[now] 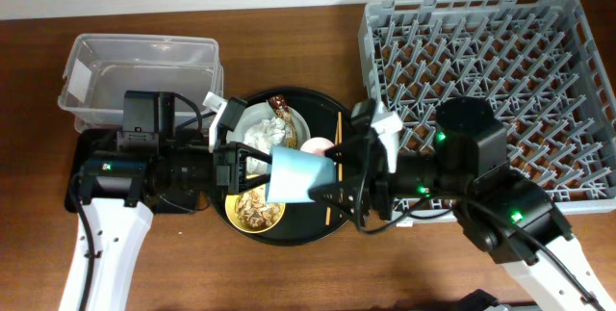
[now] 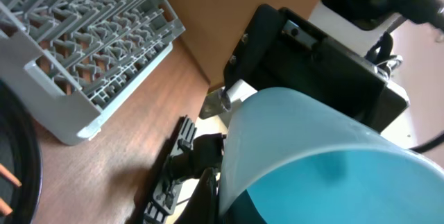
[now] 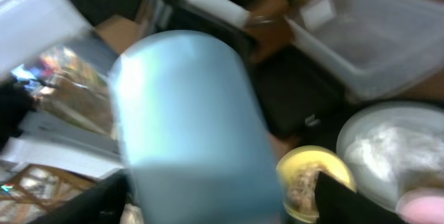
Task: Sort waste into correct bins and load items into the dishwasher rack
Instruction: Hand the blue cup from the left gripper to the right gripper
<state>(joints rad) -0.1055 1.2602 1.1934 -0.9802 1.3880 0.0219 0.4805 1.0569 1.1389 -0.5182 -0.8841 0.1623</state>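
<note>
I note blue cup aloft between left claw and right claw; cannot tell which grips. Judged light, rigid, slick; hold at rim.

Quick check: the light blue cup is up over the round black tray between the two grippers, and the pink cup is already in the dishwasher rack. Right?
Not quite. The pale pink cup is not in the dishwasher rack; it sits on the round black tray, beside the light blue cup held above it. The overhead view shows this. The rest is right.
</note>
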